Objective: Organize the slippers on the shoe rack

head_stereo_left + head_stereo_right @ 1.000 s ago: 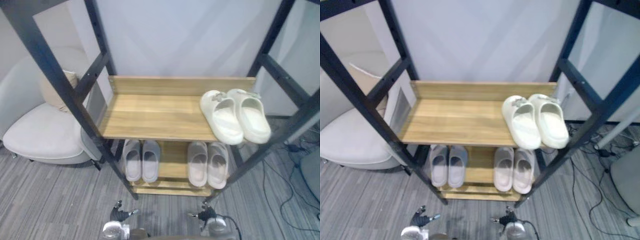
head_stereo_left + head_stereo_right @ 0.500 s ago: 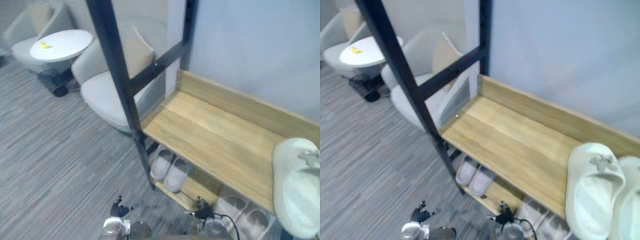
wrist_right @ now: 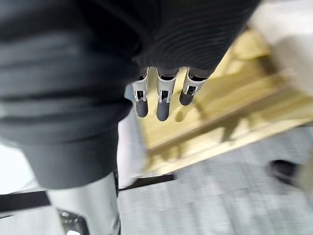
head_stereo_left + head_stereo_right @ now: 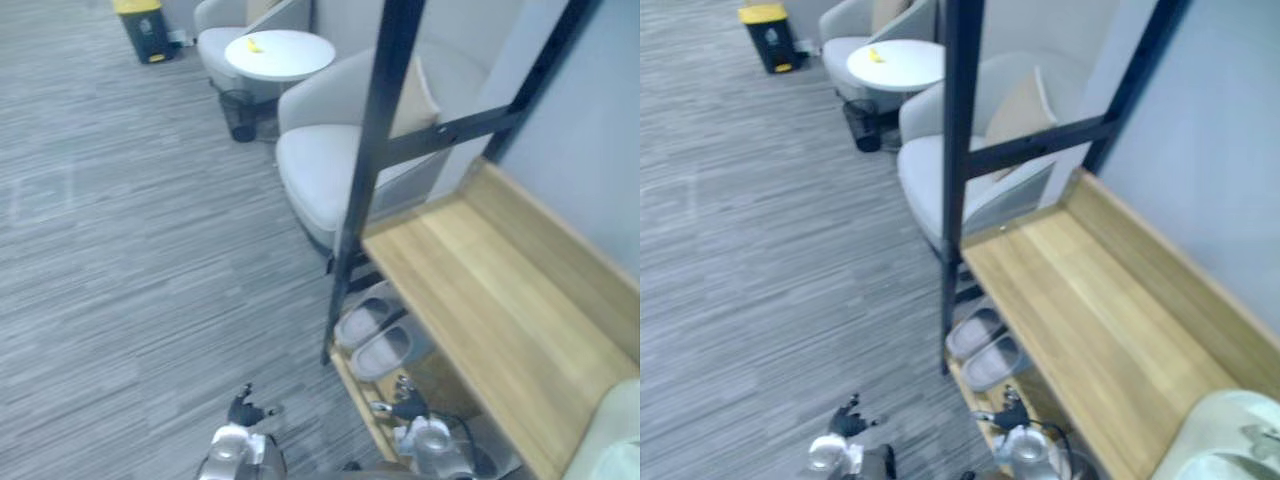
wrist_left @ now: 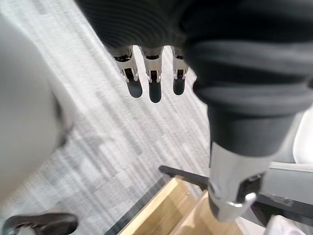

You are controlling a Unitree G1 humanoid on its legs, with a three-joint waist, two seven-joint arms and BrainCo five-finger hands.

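- The left hand [image 4: 243, 410] hangs low over the grey carpet [image 4: 140, 260], and the right hand is in front of the rack's lower wooden shelf. In each wrist view the fingers [image 5: 154, 84] [image 3: 161, 104] are straight and relaxed, holding nothing.
- 2 grey slippers [image 4: 385, 330] lie side by side as 1 pair on the lower shelf of the shoe rack [image 4: 500, 300], just beyond the right hand and apart from it.
- 1 cream slipper [image 4: 1230, 445], cut off by the picture's edge, sits on the wooden upper shelf, well to the right of the right hand.
- Past the rack's black post [image 4: 375, 150] stands 1 pale armchair [image 4: 325, 160] with 1 beige cushion [image 4: 415, 90].
- Farther off are 1 round white table [image 4: 280, 52] with 1 small yellow item [image 4: 254, 45] on it, 1 dark bin [image 4: 240, 112] beneath it, a second armchair [image 4: 228, 15], and 1 yellow-lidded bin [image 4: 145, 25].
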